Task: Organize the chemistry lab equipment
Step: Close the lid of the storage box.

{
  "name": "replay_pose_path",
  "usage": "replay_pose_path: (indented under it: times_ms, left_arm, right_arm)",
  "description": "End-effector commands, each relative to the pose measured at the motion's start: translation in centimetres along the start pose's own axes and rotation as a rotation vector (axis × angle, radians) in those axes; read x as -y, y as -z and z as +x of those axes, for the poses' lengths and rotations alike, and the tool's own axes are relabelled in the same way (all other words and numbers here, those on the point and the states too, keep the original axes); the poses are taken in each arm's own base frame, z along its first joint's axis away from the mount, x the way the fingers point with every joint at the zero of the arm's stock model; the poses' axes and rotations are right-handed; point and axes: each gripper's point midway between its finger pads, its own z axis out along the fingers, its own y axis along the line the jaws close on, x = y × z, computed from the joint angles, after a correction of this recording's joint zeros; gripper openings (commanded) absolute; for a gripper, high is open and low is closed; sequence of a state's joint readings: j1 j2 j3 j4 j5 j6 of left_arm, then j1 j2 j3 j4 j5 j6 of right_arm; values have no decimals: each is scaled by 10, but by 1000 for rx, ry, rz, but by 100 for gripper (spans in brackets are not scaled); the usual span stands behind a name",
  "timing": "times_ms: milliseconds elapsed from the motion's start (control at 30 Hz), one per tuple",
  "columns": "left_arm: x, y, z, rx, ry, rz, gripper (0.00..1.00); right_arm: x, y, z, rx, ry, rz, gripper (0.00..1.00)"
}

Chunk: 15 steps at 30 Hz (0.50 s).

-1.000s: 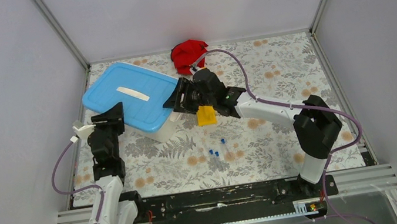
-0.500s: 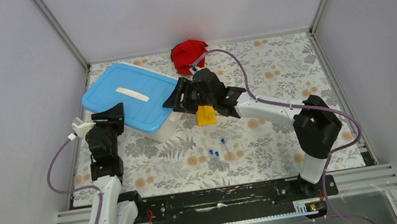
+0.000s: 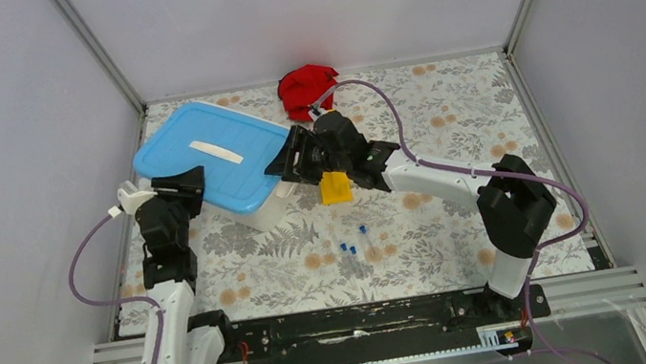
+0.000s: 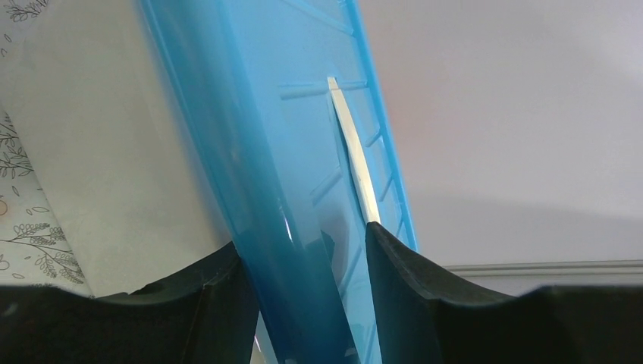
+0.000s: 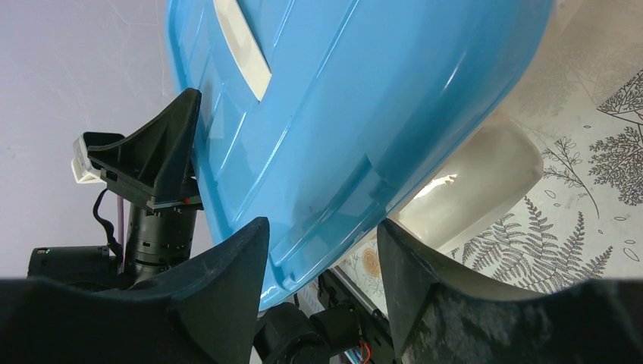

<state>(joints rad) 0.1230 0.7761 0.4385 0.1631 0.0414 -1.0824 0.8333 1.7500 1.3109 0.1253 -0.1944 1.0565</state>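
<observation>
The white tub (image 3: 264,212) stands at the back left under its blue lid (image 3: 209,155). My left gripper (image 3: 186,179) is open and straddles the lid's near-left rim (image 4: 303,136); in the left wrist view one of the fingers (image 4: 220,288) sits against the rim, and the other stands a little off the lid's top. My right gripper (image 3: 292,160) is part open around the lid's right corner (image 5: 364,91), one fingertip on top and one under the rim. A yellow rack (image 3: 334,187) lies just right of the tub. Small blue-capped tubes (image 3: 348,249) lie mid-table.
A red cloth (image 3: 305,90) lies at the back edge behind my right gripper. The right arm's cable loops above it. The tub's wall (image 5: 470,182) shows below the lid. Grey enclosure walls close in on both sides and the back.
My left gripper's jaws have widened around the lid rim and the left arm has shifted slightly left and back. The right arm and the lid have not moved.
</observation>
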Motion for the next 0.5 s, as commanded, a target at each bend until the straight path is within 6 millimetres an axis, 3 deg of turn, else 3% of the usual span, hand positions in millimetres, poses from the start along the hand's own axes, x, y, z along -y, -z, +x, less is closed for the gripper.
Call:
replay_pose_path:
  times_ms: [0,467]
  left_arm:
    - [-3,4,8,-56,-72,-29,57]
    - [-11,21,5,-56,-112,-87,61]
  right_arm:
    - [-36,8,-18,64,10,-89,61]
    - [-36,8,-19,54,13,-84,61]
